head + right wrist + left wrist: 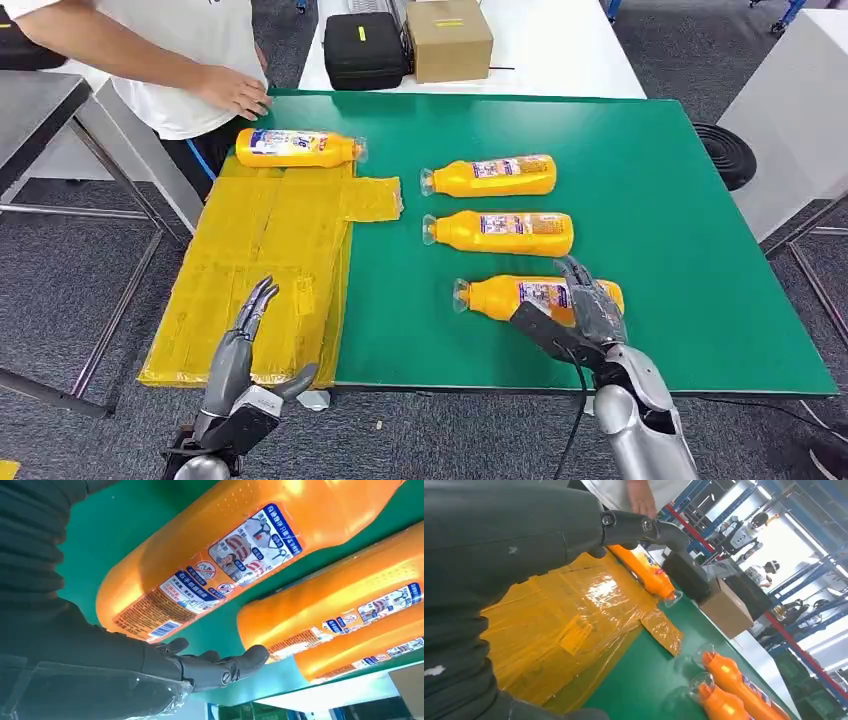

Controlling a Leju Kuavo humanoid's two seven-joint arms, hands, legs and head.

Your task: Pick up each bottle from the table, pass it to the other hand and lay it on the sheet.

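The left robot hand (243,355) hovers open-fingered over the crinkled, glossy yellow sheet (262,270), where one orange plastic bottle (298,148) lies at the far edge. On the green bench (680,230), the right robot hand (580,310) hides part of the nearest bottle (510,296); whether it grips is unclear.

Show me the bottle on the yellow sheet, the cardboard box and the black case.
bottle on the yellow sheet (296,147), head view, on its label.
cardboard box (449,40), head view, top face.
black case (364,50), head view, lid.

High head view; wrist views close, perhaps overlapping.
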